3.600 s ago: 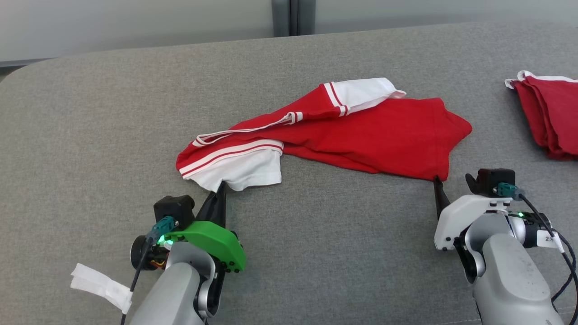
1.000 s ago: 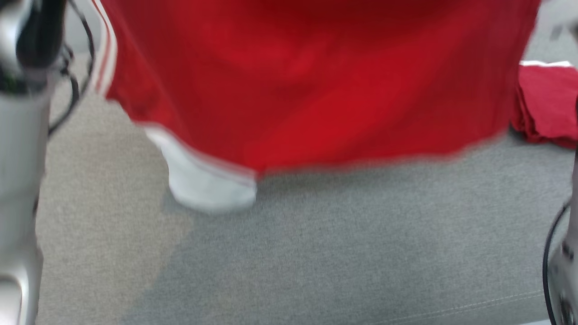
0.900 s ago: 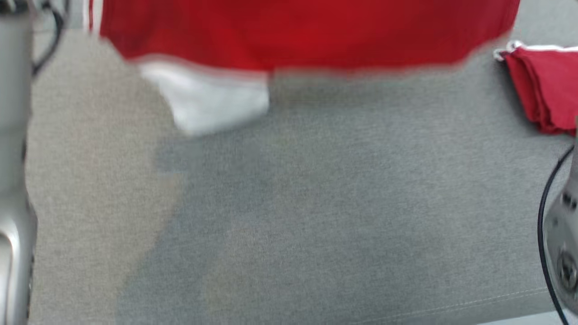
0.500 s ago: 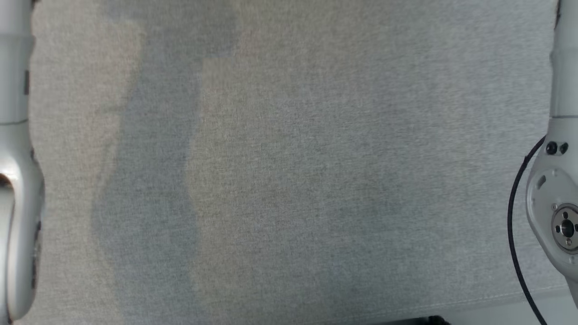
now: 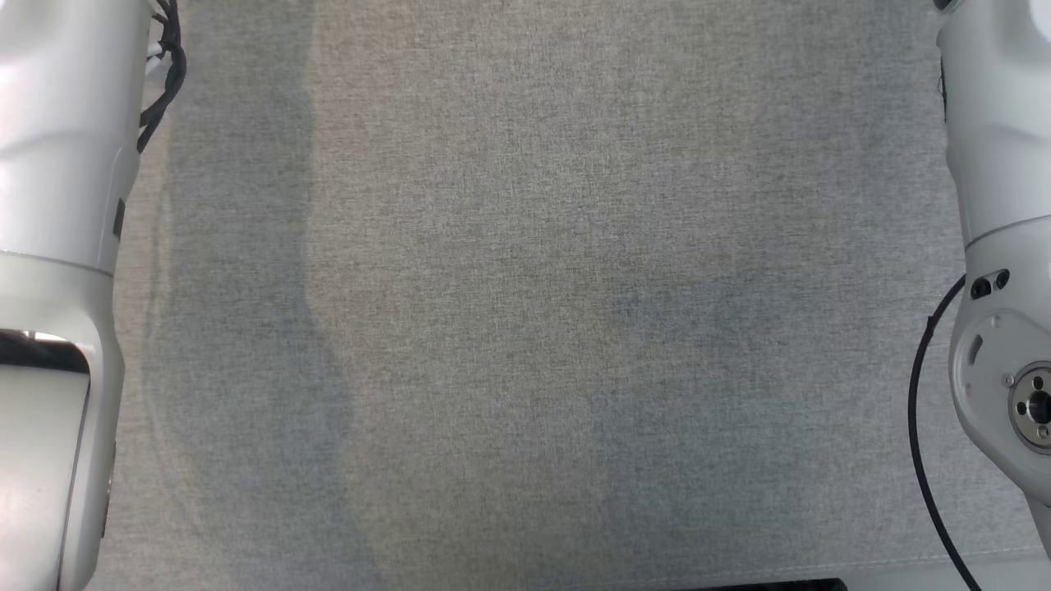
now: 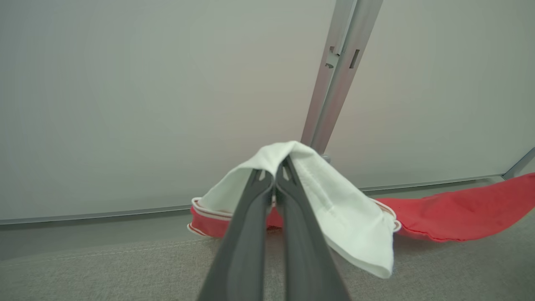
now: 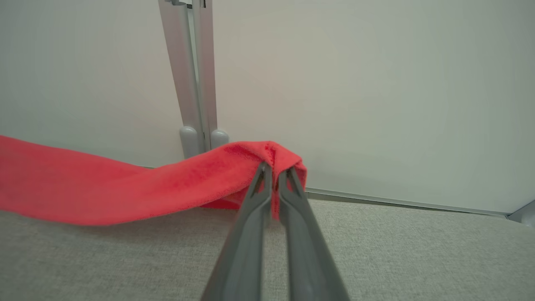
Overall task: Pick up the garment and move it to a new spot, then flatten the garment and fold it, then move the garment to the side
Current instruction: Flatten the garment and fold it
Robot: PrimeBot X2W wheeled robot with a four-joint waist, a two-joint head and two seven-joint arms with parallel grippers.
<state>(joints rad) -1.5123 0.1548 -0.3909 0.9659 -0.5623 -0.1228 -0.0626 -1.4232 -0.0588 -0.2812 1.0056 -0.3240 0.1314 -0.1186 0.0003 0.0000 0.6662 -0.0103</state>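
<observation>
- Left gripper (image 6: pixel 275 170): jaws closed on the white sleeve (image 6: pixel 342 209), pinched at the tips. The cloth drapes over both fingers.
- Right gripper (image 7: pixel 273 170): jaws closed on a red corner of the garment (image 7: pixel 125 188), with a fold bunched over the tips.
- The garment is strung between the two grippers as a sagging red band. In the left wrist view its lower edge looks to be touching the cushion (image 5: pixel 525 328) at the far side, close to the wall (image 6: pixel 125 104) and the post (image 6: pixel 334 83). In the right wrist view I can't tell whether the band touches the cushion or hangs just above it.
- In the head view the left arm (image 5: pixel 57 164) and right arm (image 5: pixel 993 164) frame a bare stretch of cushion, both reaching forward past the top edge.
- Progress, my read:
  - Pick-up is done, with a two-point grip on the sleeve and the corner.
  - The move to a new spot is in hand. The garment is held out far forward and has not been let go.
  - The garment is not flat. It is bunched at both grips and slack in the middle.
  - The fold is not started.
  - The final move to the side is not started.
- Containers: nothing here serves as one. The garment is over open cushion, not in anything.
</observation>
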